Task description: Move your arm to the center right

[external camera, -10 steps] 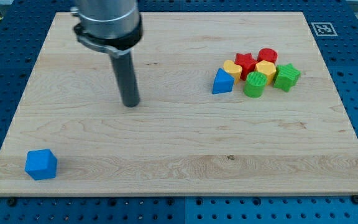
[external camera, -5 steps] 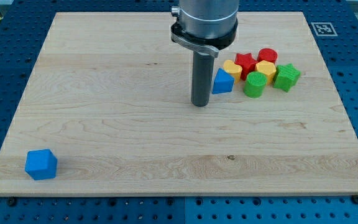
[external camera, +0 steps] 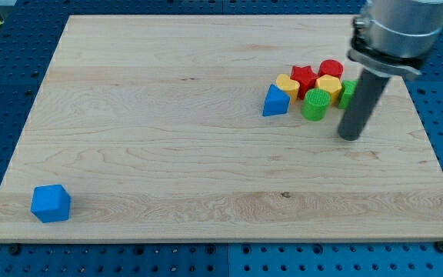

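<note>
My tip [external camera: 350, 136] rests on the wooden board [external camera: 168, 161] at the view's centre right, just below and right of a cluster of blocks. The cluster holds a blue triangular block [external camera: 275, 101], a green cylinder [external camera: 314, 105], two yellow blocks [external camera: 287, 84] [external camera: 328, 85], a red star [external camera: 304, 75], a red cylinder [external camera: 331, 68] and a green block [external camera: 348, 92] partly hidden behind the rod. The tip stands close to the green cylinder; I cannot tell whether the rod touches the green block behind it.
A blue cube [external camera: 51, 203] lies alone near the board's bottom left corner. A black and white marker tag [external camera: 398, 35] sits at the board's top right corner. Blue perforated table surrounds the board.
The rod has moved from the board's left-centre, past the blue triangular block, to the right side below the cluster. The blocks have not visibly moved.
</note>
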